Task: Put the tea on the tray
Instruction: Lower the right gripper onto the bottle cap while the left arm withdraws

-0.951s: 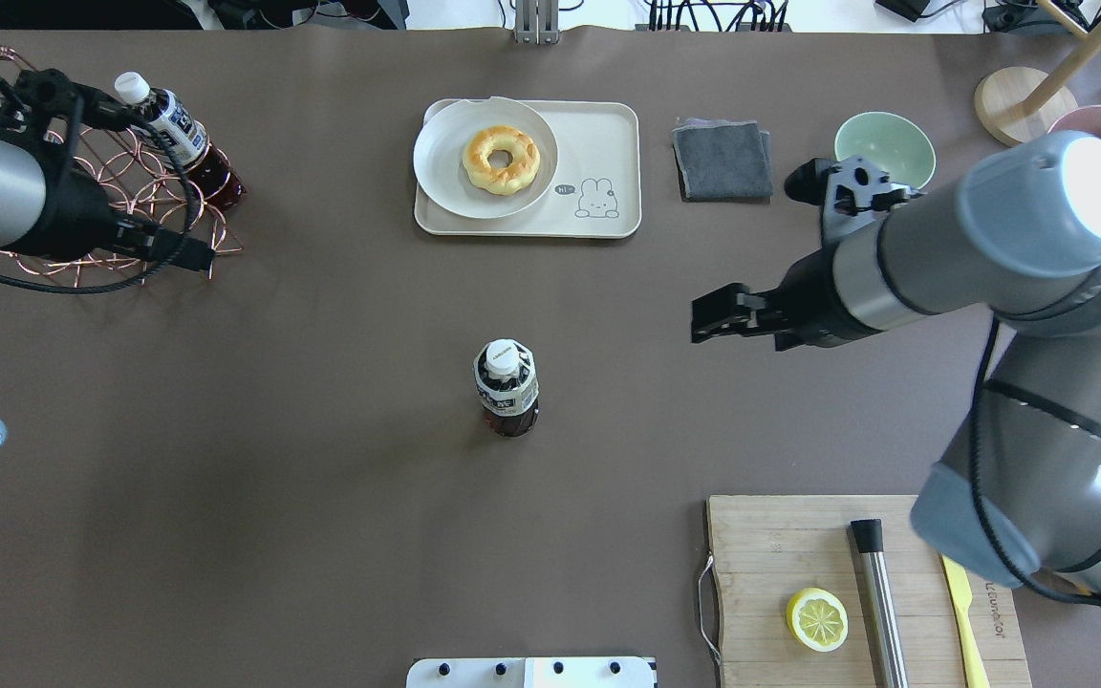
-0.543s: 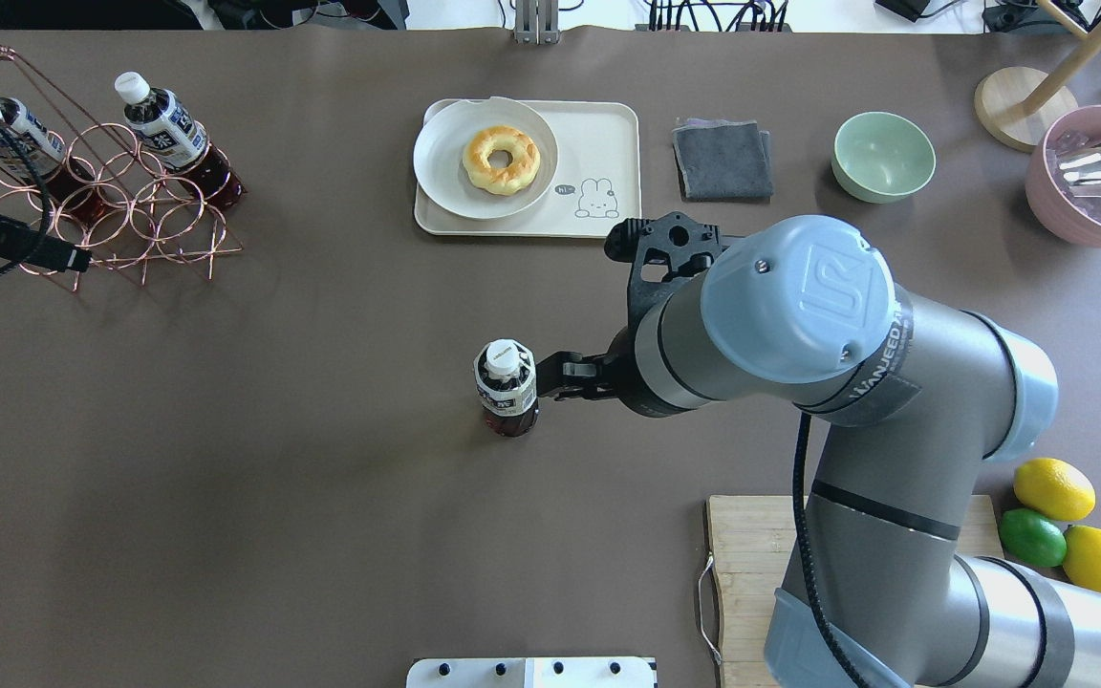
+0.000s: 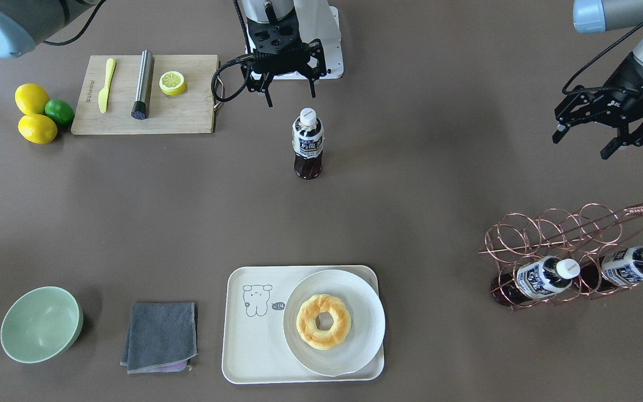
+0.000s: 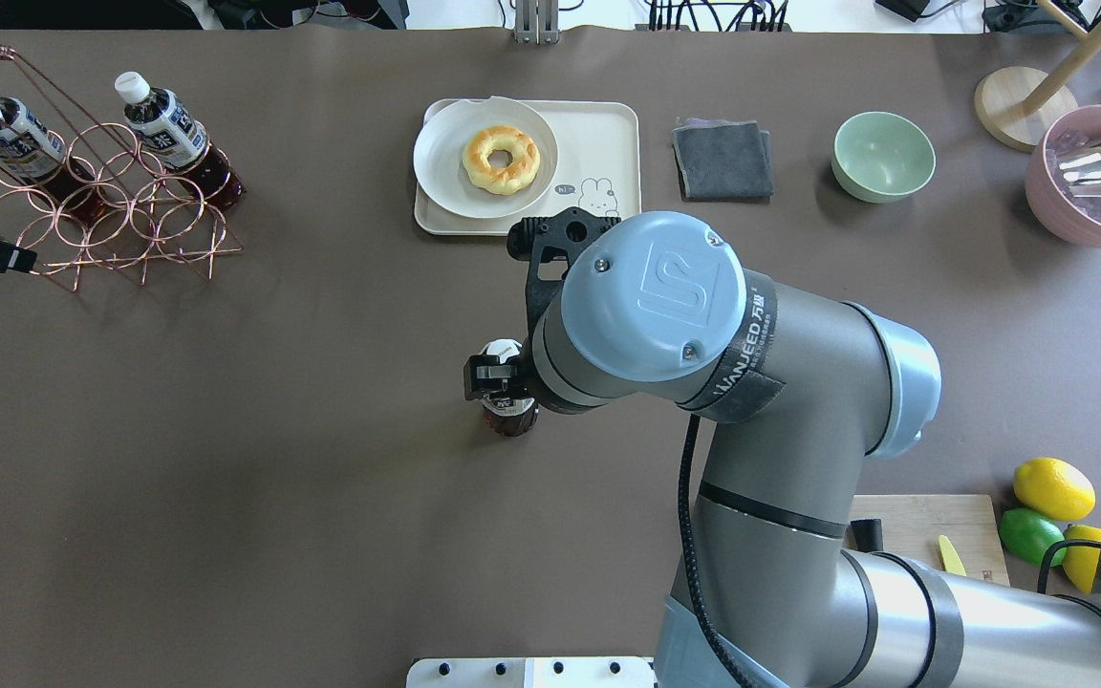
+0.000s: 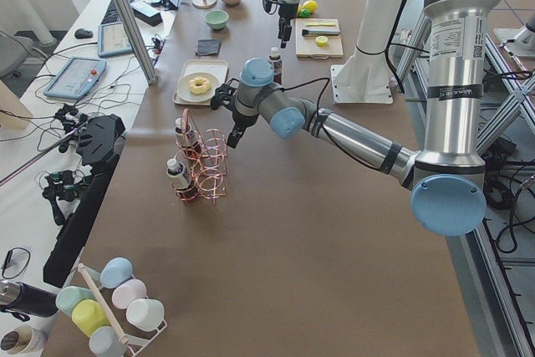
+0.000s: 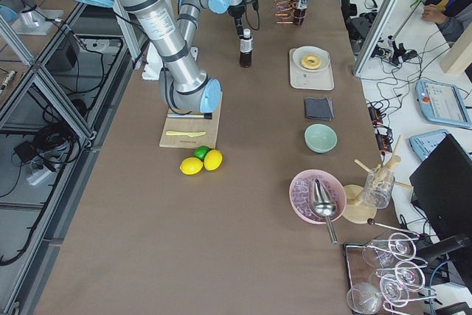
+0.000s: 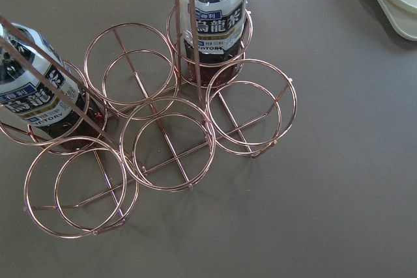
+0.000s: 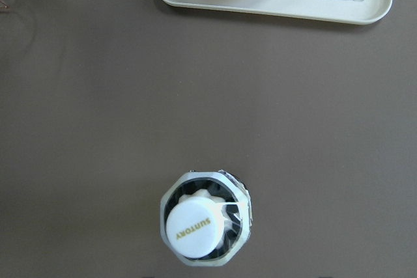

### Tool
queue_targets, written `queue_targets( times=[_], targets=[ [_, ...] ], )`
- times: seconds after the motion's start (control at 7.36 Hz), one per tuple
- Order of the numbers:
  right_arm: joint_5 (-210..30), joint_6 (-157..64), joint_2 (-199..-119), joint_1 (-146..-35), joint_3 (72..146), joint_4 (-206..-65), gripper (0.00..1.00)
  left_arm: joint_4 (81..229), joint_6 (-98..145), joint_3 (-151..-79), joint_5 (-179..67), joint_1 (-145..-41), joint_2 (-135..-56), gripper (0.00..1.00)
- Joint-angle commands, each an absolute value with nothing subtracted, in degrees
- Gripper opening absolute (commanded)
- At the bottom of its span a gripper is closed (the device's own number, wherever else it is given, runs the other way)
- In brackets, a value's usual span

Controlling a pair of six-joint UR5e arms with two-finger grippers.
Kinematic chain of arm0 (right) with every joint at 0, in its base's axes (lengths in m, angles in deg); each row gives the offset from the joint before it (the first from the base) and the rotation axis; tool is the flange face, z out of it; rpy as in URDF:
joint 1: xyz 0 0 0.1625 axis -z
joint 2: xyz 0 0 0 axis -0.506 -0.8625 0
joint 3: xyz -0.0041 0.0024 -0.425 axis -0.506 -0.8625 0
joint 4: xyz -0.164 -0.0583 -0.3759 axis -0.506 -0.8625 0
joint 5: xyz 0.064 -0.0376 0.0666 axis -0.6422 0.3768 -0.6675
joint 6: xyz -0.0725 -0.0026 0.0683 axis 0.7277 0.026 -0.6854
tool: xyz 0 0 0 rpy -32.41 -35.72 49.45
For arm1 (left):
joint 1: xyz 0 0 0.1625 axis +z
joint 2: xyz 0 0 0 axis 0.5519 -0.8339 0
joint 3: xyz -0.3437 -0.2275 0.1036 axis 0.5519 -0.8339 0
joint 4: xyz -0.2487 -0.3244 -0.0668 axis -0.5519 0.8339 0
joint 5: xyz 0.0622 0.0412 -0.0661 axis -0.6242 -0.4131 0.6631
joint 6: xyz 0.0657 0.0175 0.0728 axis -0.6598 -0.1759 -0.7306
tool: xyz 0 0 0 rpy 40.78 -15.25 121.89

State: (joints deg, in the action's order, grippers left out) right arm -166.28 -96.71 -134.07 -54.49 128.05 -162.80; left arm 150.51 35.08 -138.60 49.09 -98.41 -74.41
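Right hand (image 3: 291,90), jaws apart, hangs above upright tea (image 3: 307,144) (no grip yet): grasp, carry and set-down on tray (image 3: 249,347) all left.

From overhead, the right arm (image 4: 665,296) hides most of the tea bottle (image 4: 510,420) and nearly all the cutting board (image 4: 923,516).
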Motion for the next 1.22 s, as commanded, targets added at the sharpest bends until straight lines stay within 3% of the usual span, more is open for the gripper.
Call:
queue_targets(
  times=[0.0,1.09],
  targets=[
    [-163.95,-92.86,-128.22,-54.39,123.9,-167.98,0.86,150.8,35.51,-139.05,49.12,-98.45,-74.39,0.97],
    [-159.29,-91.19,-126.19,-52.55,119.23,-167.37,0.72,150.98,35.42,-138.79,48.94,-98.45,-73.52,0.97]
  ],
)
